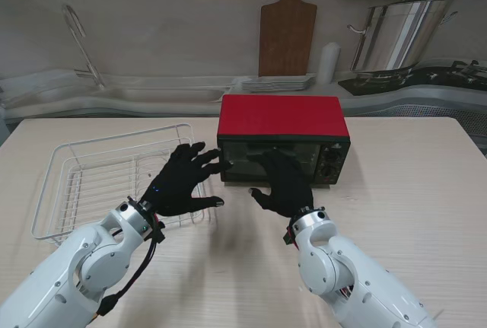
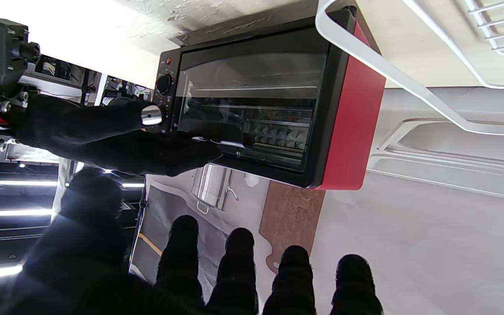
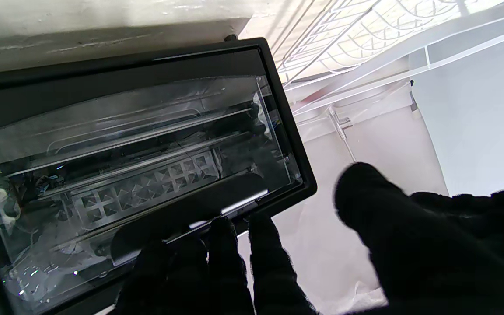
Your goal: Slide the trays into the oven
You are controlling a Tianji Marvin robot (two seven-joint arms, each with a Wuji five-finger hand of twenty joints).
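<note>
Two black-gloved hands at red-topped black toaster oven (image 1: 283,139) mid-counter, door shut. Our right hand (image 1: 283,185) nearer: fingers (image 3: 217,245) pressed together on door handle bar (image 3: 182,214), bar's long axis lying crosswise to them. Left hand (image 1: 183,181) spread, empty, beside white wire rack (image 1: 76,183). Trays seemingly already inside, behind glass.

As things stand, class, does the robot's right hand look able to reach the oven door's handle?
Probably yes. The right hand already has its fingertips on the door handle of the oven, and nothing lies between them.

Bright, even light; glare on the oven (image 3: 138,144) glass; near fingers (image 3: 409,236) blurred.
</note>
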